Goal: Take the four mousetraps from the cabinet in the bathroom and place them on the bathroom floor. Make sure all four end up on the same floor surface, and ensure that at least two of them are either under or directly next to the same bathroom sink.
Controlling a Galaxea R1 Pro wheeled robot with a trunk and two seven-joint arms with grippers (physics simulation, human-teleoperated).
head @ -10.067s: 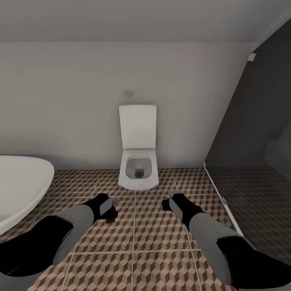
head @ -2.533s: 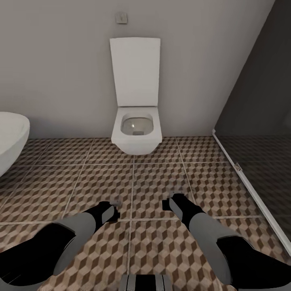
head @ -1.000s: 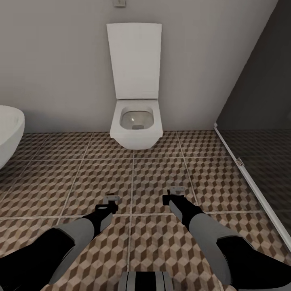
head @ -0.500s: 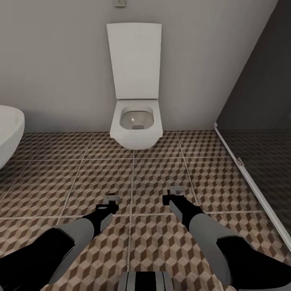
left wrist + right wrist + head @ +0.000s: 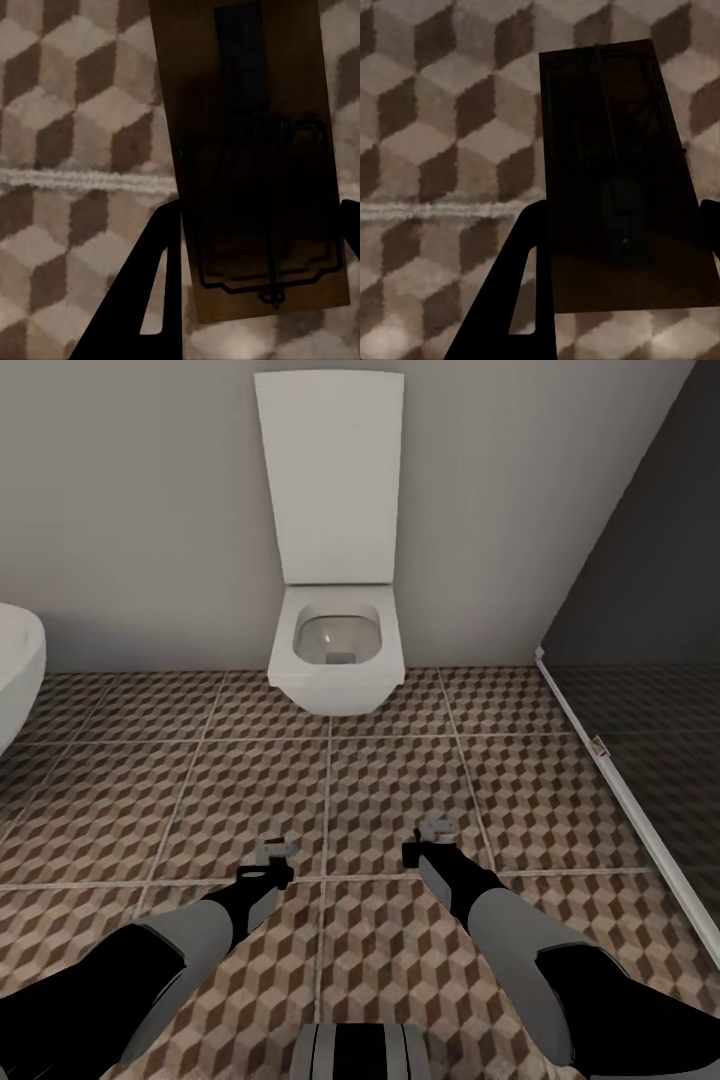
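**Tiled bathroom, a mousetrap in each gripper**

The bathroom floor (image 5: 250,780), tiled in a brown, beige and white cube pattern with pale grout lines, runs up to a plain grey wall. A white wall-hung toilet (image 5: 335,660) with its lid (image 5: 330,475) raised stands at the middle of that wall. The curved white rim of a basin (image 5: 15,670) shows at the left edge of the head view, and a dark glass shower screen (image 5: 640,620) with a pale bottom rail closes off the right.

Both arms reach forward and low over the tiles. The left gripper (image 5: 275,858) pinches a mousetrap (image 5: 259,150) between its dark fingers (image 5: 154,277); the brown board lies flat between them, its dark wire parts facing the camera, above a grout line. The right gripper (image 5: 430,838) likewise clamps a second mousetrap (image 5: 619,172) (this board is in heavy shadow, so its details are hard to read). In the head view the traps are almost wholly hidden by the grippers. Whether either board touches the floor cannot be told.
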